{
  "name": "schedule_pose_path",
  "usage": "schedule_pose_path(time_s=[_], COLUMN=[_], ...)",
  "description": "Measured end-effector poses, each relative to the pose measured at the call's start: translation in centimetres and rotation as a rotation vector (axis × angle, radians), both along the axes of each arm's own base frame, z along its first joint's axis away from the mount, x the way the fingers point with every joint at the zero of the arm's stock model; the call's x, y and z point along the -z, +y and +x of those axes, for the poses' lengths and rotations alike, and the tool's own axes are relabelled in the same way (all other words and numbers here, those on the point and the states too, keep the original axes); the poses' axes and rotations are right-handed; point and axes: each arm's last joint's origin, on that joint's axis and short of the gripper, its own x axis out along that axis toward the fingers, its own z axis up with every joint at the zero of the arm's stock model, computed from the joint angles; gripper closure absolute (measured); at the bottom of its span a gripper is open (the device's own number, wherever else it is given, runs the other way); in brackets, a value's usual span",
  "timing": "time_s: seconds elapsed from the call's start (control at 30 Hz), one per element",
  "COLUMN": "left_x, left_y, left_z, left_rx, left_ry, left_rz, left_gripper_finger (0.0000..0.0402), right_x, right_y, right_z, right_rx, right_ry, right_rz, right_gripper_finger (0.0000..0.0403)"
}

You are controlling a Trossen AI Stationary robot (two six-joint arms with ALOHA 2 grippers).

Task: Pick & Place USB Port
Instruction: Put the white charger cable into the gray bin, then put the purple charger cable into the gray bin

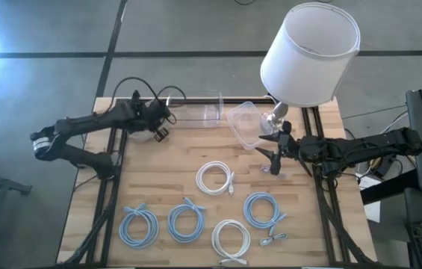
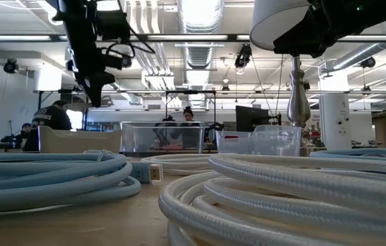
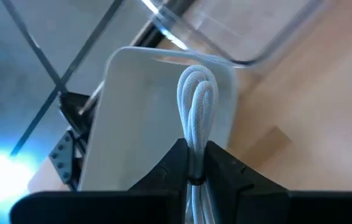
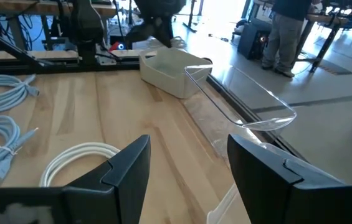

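Observation:
My left gripper (image 1: 158, 128) hovers near the table's far left, shut on a bundled white cable (image 3: 195, 99). In the left wrist view the bundle hangs over an opaque white bin (image 3: 138, 112), with a clear tub (image 3: 250, 31) beyond it. My right gripper (image 1: 272, 158) is open and empty at the table's right. It hovers beside the tilted clear tub (image 1: 244, 123) and to the right of a white cable coil (image 1: 214, 179). In its wrist view the fingers (image 4: 129, 165) stand wide apart above bare wood. My left gripper pinches the white cable bundle between its two fingers, several looped strands (image 3: 194, 146) held side by side. The loops stick out past the fingertips, lifted clear above the white bin. More of the cable shows below the fingertips in the wrist view.
A table lamp with a white shade (image 1: 308, 52) stands at the far right, with its metal base (image 1: 274, 119) by my right gripper. A second clear tub (image 1: 199, 112) sits at the far edge. Blue coils (image 1: 138, 226) (image 1: 187, 220) (image 1: 263, 209) and a white coil (image 1: 231, 237) lie along the near side.

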Motion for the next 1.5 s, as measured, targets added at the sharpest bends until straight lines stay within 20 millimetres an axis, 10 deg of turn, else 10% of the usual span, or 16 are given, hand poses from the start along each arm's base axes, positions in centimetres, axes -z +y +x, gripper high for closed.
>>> schedule_pose_path(time_s=[0.63, 1.5], left_x=[7.8, 9.9], left_y=[3.5, 3.2], left_z=[-3.1, -4.2], left_rx=[-0.035, -0.071], left_ry=[-0.116, -0.093], left_rz=[-0.035, -0.033], left_gripper_finger=[0.036, 0.0291], right_x=[0.0, 0.0], right_y=[0.0, 0.0], right_z=[0.0, 0.0], right_rx=[-0.006, -0.008], right_ry=[0.008, 0.01], right_rz=[-0.021, -0.027], right_gripper_finger=[0.0193, 0.0193])
